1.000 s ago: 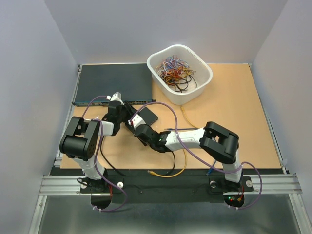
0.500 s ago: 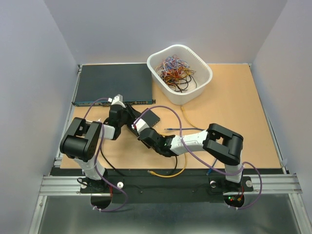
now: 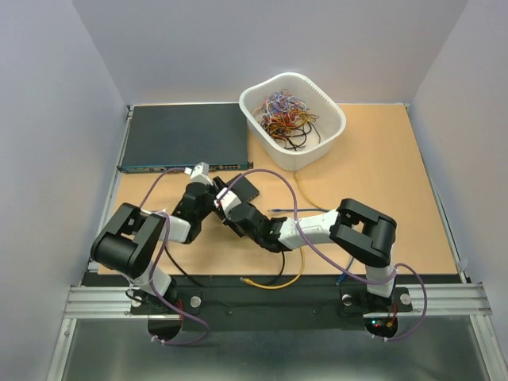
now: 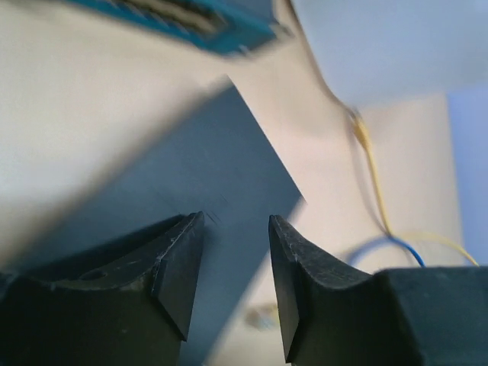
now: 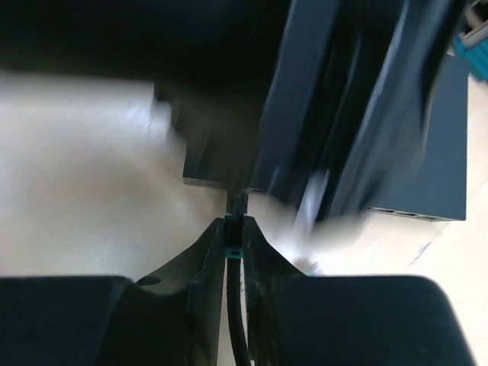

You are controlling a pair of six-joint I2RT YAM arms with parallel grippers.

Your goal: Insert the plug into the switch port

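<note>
As right hand (image 5: 235, 226) pinches plug (image 5: 234, 250), box (image 3: 248, 187) apparently adjacent

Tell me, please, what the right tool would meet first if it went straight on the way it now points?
Most likely the near edge of the small black box: the plug pinched in the right tool points at it from just short. Blur hides where along the edge it would land.
</note>
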